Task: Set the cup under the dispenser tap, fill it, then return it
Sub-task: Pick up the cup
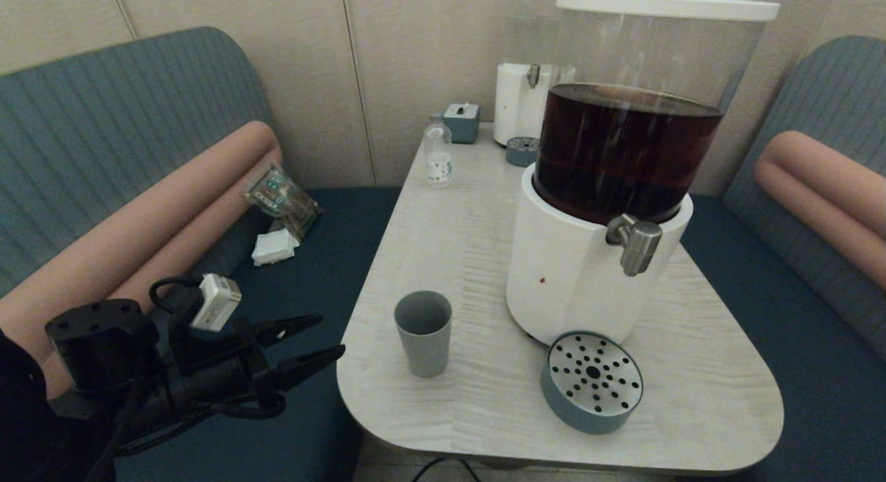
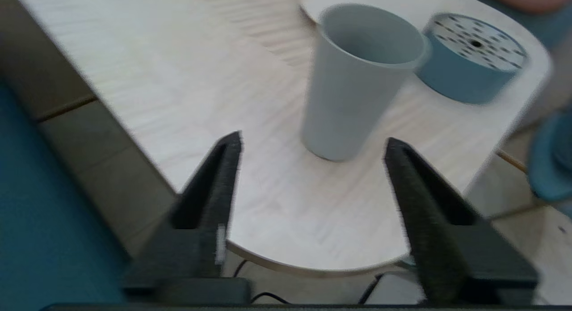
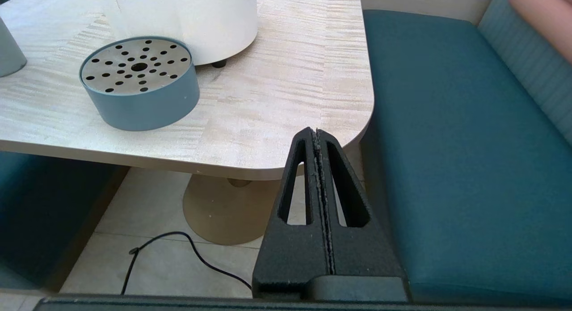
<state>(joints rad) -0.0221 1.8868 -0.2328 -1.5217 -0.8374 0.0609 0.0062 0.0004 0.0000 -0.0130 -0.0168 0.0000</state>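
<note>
The grey-blue cup (image 1: 423, 333) stands upright and empty on the table's near left part, left of the big dispenser. Its steel tap (image 1: 637, 244) points down from the white base, above the round drip tray (image 1: 592, 383). My left gripper (image 1: 331, 338) is open at the table's left edge, a short way from the cup and aimed at it. From the left wrist the cup (image 2: 357, 81) stands beyond the open gripper (image 2: 313, 141), untouched, with the drip tray (image 2: 469, 60) behind. My right gripper (image 3: 316, 132) is shut and empty, parked low beyond the table's near right corner.
The large dispenser (image 1: 612, 170) with dark liquid fills the table's middle right. A smaller dispenser (image 1: 529, 73), a small bottle (image 1: 437, 153) and a grey box (image 1: 462, 122) stand at the back. Blue bench seats flank the table (image 1: 457, 246); a cable (image 3: 178, 253) lies on the floor.
</note>
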